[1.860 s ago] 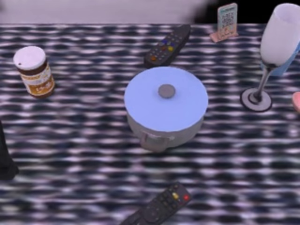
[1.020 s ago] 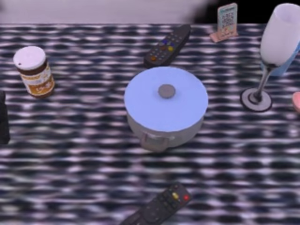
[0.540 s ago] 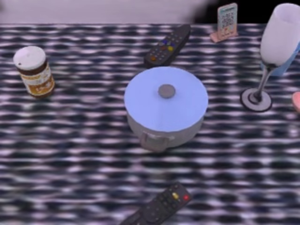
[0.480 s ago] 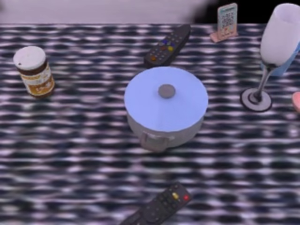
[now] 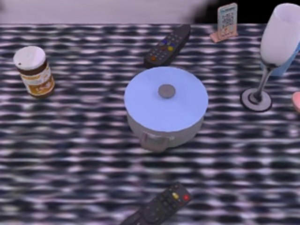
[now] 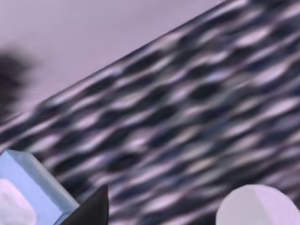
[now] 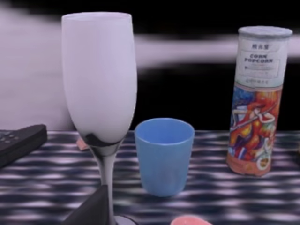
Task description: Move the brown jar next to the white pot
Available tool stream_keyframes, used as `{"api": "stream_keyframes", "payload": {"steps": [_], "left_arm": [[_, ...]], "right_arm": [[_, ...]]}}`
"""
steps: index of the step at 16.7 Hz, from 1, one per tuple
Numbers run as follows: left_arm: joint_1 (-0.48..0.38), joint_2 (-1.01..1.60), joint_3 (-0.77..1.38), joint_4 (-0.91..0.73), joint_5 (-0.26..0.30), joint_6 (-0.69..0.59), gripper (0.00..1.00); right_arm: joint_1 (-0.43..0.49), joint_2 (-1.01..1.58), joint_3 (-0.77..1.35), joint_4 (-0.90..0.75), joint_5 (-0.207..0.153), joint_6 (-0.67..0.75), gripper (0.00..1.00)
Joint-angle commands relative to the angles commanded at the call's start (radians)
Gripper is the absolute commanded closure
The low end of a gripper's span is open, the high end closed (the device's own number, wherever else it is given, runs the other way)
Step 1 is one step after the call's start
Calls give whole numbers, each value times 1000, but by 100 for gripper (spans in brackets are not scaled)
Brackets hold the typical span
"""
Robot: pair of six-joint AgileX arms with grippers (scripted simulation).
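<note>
The table (image 5: 70, 140), covered in a dark and pale rippled pattern, is carrying everything in view. The white pot (image 5: 166, 107) is sitting near its middle, lid on. The brown jar (image 5: 33, 71) is standing upright well apart from it, toward the left side. One black remote (image 5: 167, 45) is lying just behind the pot and another (image 5: 159, 206) at the near edge. A small card stand (image 5: 225, 22) is standing at the far edge. On the right, a tall white glass (image 5: 276, 51) is standing beside a blue cup (image 7: 164, 154), with a popcorn can (image 7: 257, 101) farther off.

Matt smooth white pot (image 5: 165, 108), paper-labelled brown jar (image 5: 34, 71), frosted goblet (image 5: 276, 51), woven-looking tablecloth (image 5: 70, 154).
</note>
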Motion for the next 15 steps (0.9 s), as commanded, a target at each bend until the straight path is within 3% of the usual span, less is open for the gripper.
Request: {"api": "stream_keyframes", "payload": {"steps": [7,15], "left_arm": [[9,420,189,-294,-24,60,0],[3,452,190,-315,-26,62,0]], "right_arm": [[0,0,0,0,0,0,0],[0,0,0,0,0,0,0]]}}
